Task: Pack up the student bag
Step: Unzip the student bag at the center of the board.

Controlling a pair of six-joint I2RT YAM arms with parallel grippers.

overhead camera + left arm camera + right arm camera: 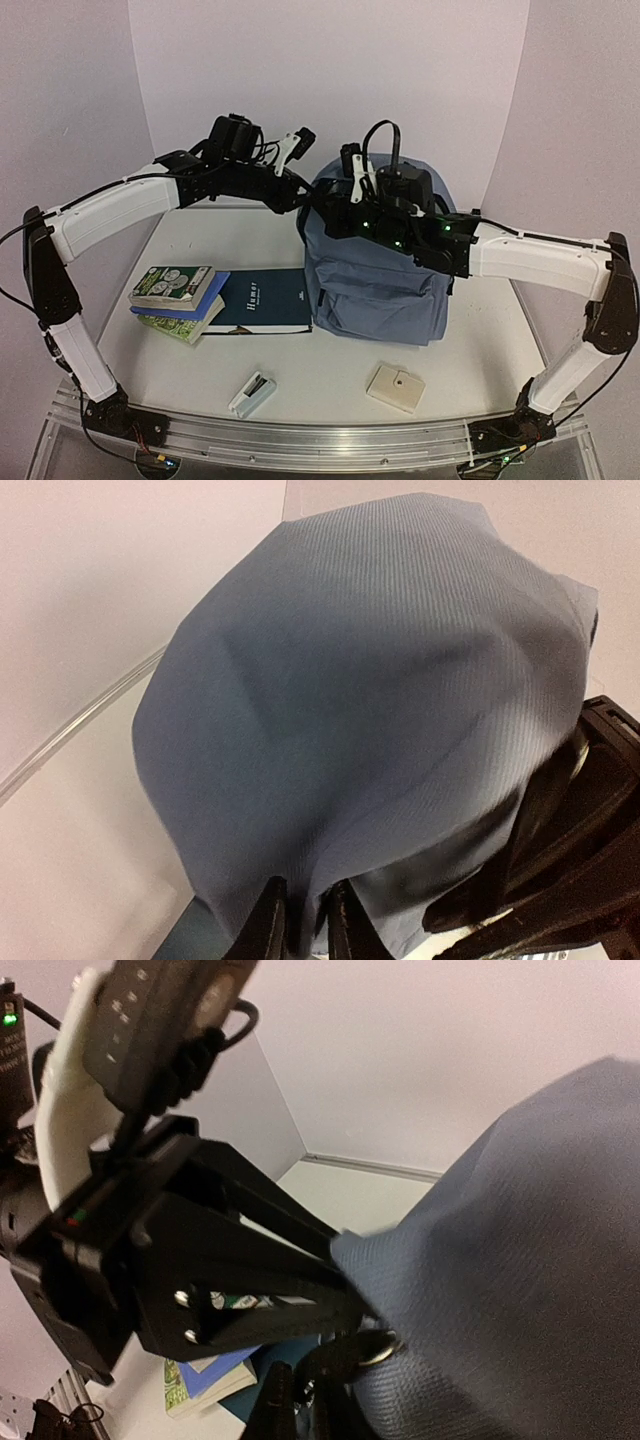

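One student bag (375, 290) is standing right of centre. Four books are lying at centre left: what look like three are piling up in a stack (178, 300), and one dark one (262, 300) is lying flat beside it. Two small items are sitting near the lower edge, one white (252, 393) and one beige (396, 387). Two arms (110, 210) (540, 260) are reaching in.

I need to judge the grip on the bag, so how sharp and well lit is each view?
Top view: evenly lit and sharp, soft shadows beside the backpack and books. Left wrist view: cloth fills the frame, slightly smeared; the fingers of the left gripper are dark and soft at the bottom. Right wrist view: cloth blurred, the left gripper looms dark and close.
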